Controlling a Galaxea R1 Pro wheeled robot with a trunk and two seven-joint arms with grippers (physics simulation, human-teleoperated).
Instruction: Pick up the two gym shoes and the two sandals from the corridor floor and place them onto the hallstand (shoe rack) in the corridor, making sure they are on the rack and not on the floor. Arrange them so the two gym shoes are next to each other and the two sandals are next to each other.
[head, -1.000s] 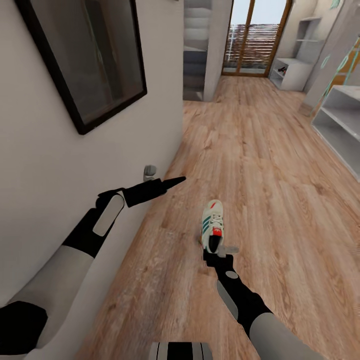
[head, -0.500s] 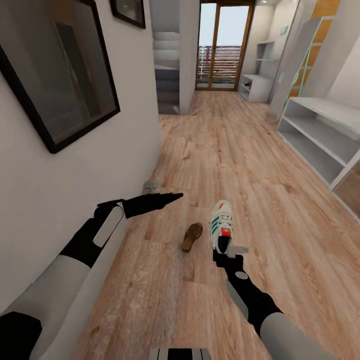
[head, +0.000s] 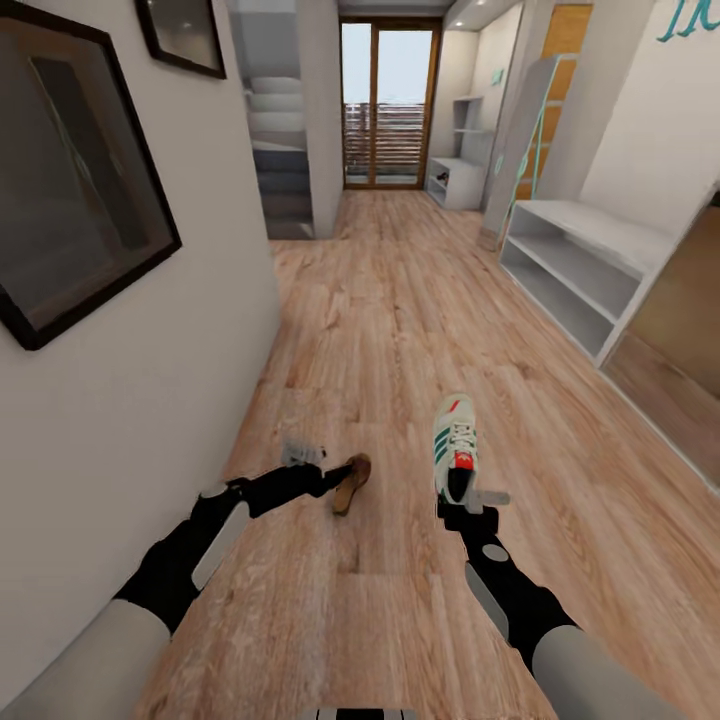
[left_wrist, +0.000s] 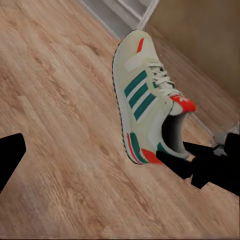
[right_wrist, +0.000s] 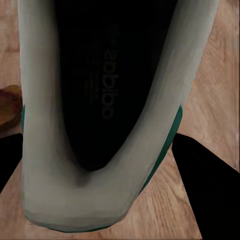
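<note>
A white gym shoe (head: 455, 447) with green stripes and a red tongue label hangs just above the corridor floor (head: 400, 300), toe pointing away from me. My right gripper (head: 459, 499) is shut on its heel; the right wrist view looks into its dark inside (right_wrist: 100, 100), with a black finger (right_wrist: 207, 195) on either side. The left wrist view catches the same shoe (left_wrist: 145, 100) from the side. A brown sandal (head: 350, 483) lies on the floor left of the shoe. My left gripper (head: 333, 479) hovers at that sandal, looking open and holding nothing. The pale-grey hallstand (head: 575, 265) stands along the right wall.
A white wall with dark framed pictures (head: 70, 210) runs close along my left arm. Open plank floor stretches ahead to a glass door (head: 388, 105). A second pale shelf unit (head: 455, 180) stands far back on the right, and a brown panel (head: 680, 320) lies beyond the hallstand's near end.
The camera has swung right, bringing the sandal and more of the hallstand into view. My left arm has dropped from beside the wall down to the sandal. The right gripper keeps the shoe.
</note>
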